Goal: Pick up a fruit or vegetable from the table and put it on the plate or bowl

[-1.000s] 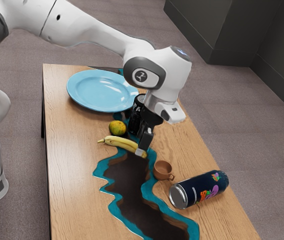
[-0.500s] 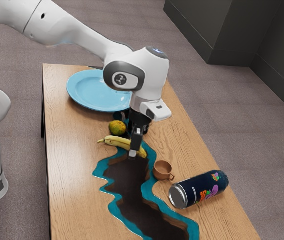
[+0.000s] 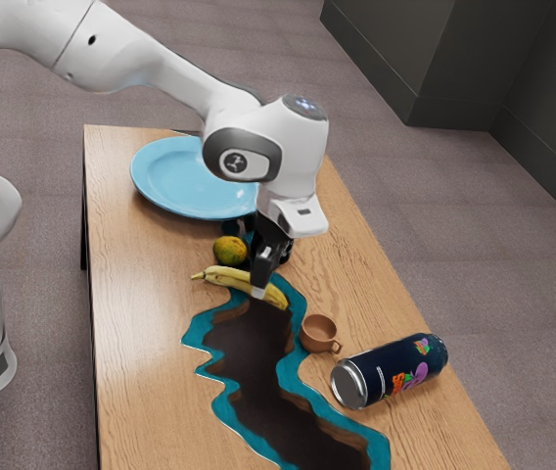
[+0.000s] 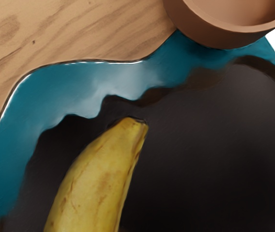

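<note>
**Pincer (image 3: 257,283) down at the banana (image 3: 236,278)**

Lies flat on the wooden tabletop (image 3: 141,313), just below the middle of the exterior frame. Points its stem end left and its other end toward the lip of a dark, blue-edged inlay (image 3: 258,382). Meets the black pincer from above, toward its right half; cannot tell whether spread or pinching the fruit. Appears large and yellow in the wrist view (image 4: 96,188), tip over the dark part of the inlay (image 4: 215,145), with a brown cup (image 4: 224,21) beyond the blue edge. Has a small round orange-green fruit (image 3: 228,250) near it, just above in the exterior frame. Has a blue plate (image 3: 175,176) farther up and left, partly behind the white arm (image 3: 268,147). Has the cup (image 3: 317,333) to the lower right, beside the inlay's edge. Shows a dark printed can (image 3: 388,369) on its side past the cup, toward the lower right of the frame.
</note>
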